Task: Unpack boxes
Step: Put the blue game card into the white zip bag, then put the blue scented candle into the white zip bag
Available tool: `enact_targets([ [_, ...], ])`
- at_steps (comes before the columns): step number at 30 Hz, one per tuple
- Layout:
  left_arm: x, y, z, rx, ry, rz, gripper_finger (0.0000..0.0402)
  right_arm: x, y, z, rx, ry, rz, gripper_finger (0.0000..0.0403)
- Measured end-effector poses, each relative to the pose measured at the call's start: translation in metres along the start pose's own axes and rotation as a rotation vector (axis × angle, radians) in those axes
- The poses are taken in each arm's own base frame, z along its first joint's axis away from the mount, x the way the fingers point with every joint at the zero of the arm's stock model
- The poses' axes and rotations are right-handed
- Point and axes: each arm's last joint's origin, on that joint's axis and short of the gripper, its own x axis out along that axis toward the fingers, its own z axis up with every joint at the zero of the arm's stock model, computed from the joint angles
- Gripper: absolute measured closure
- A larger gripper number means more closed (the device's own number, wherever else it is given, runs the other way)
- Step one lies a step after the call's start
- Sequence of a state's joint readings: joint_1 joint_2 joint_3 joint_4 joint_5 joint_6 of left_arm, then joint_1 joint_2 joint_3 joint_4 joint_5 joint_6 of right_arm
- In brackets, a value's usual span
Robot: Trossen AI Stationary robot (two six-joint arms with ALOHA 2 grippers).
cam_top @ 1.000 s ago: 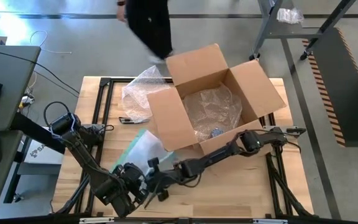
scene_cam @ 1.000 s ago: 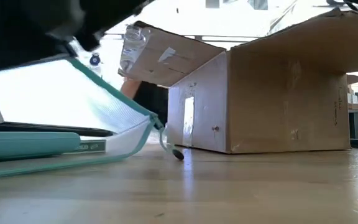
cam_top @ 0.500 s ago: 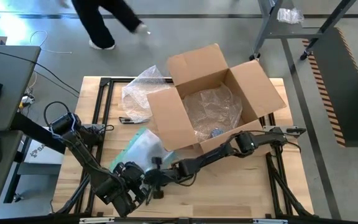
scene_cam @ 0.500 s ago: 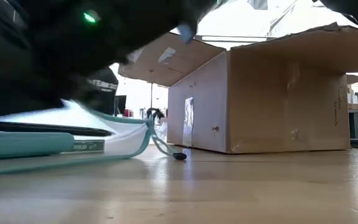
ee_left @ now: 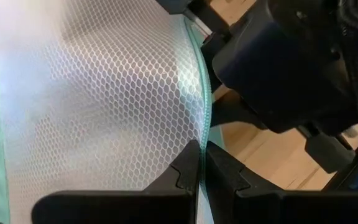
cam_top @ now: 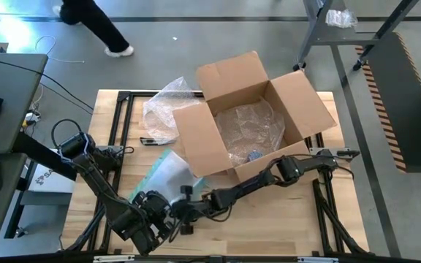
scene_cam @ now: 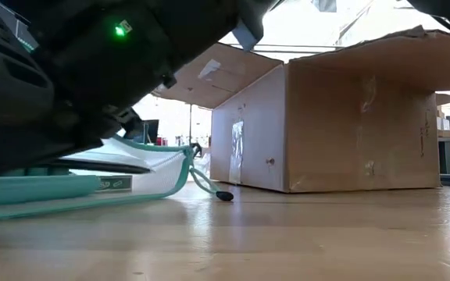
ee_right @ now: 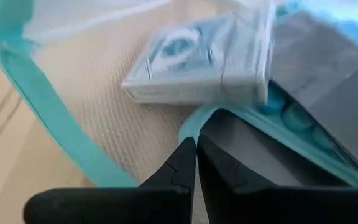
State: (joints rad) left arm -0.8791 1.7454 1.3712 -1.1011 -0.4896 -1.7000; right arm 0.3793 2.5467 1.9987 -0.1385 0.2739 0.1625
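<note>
At the table's near edge, left of centre, the left gripper [ee_left: 199,163] is clamped on the teal zipper edge of the clear mesh pouch [cam_top: 168,174]; just to its right the right gripper [ee_right: 195,163] is pinched closed at the pouch's teal edge, though whether it grips that edge I cannot tell. Inside the pouch lie a small pale carton [ee_right: 202,62] and a dark flat item. The cardboard box [cam_top: 258,117] stands open beyond both grippers, far and right; the right arm is nearer, and bubble wrap [cam_top: 253,126] remains inside.

Open brown cardboard box [cam_top: 254,117], upright
</note>
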Motion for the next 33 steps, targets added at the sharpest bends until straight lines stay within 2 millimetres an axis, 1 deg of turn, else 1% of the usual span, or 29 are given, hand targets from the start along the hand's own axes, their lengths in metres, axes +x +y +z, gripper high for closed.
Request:
enact_targets([
  [4,0.000,0.000,0.001,-0.001,-0.007,0.001,0.0402,-0.004,0.004,0.001,0.044,-0.027,-0.118,0.0399],
  [7,0.000,0.000,0.001,0.000,-0.018,0.000,0.0402,-0.003,0.002,0.006,0.092,-0.078,-0.124,0.0399],
  [10,0.000,0.000,0.001,0.027,-0.025,-0.002,0.0402,0.005,-0.010,0.014,0.168,-0.167,-0.065,0.0399],
  [12,0.000,-0.001,0.001,0.054,-0.027,-0.007,0.0402,0.015,-0.021,0.014,0.213,-0.231,-0.026,0.0399],
  [15,0.000,-0.002,0.002,0.086,-0.032,-0.021,0.0402,0.033,-0.041,0.008,0.297,-0.271,0.093,0.0399],
  [17,0.000,-0.002,0.001,0.094,-0.027,-0.016,0.0402,0.036,-0.050,0.008,0.316,-0.279,0.128,0.0399],
  [19,0.000,-0.001,0.001,0.089,-0.002,-0.013,0.0402,0.036,-0.050,0.009,0.283,-0.295,0.124,0.0399],
  [21,-0.001,0.001,-0.002,0.081,0.023,0.003,0.0402,0.033,-0.040,0.011,0.190,-0.320,0.129,0.0399],
  [25,-0.006,0.008,-0.011,0.057,0.064,0.055,0.0402,0.014,-0.013,0.023,0.017,-0.354,0.141,0.0399],
  [27,-0.009,0.011,-0.016,0.053,0.070,0.068,0.0402,0.008,-0.004,0.023,-0.031,-0.315,0.109,0.0398],
  [28,-0.011,0.012,-0.019,0.053,0.076,0.075,0.0402,0.005,0.000,0.021,-0.065,-0.268,0.078,0.0398],
  [30,-0.014,0.015,-0.025,0.050,0.093,0.085,0.0402,-0.004,0.001,0.020,-0.144,-0.186,0.019,0.0398],
  [33,-0.019,0.019,-0.033,0.046,0.109,0.105,0.0402,-0.028,0.000,0.027,-0.293,-0.040,-0.011,0.0398],
])
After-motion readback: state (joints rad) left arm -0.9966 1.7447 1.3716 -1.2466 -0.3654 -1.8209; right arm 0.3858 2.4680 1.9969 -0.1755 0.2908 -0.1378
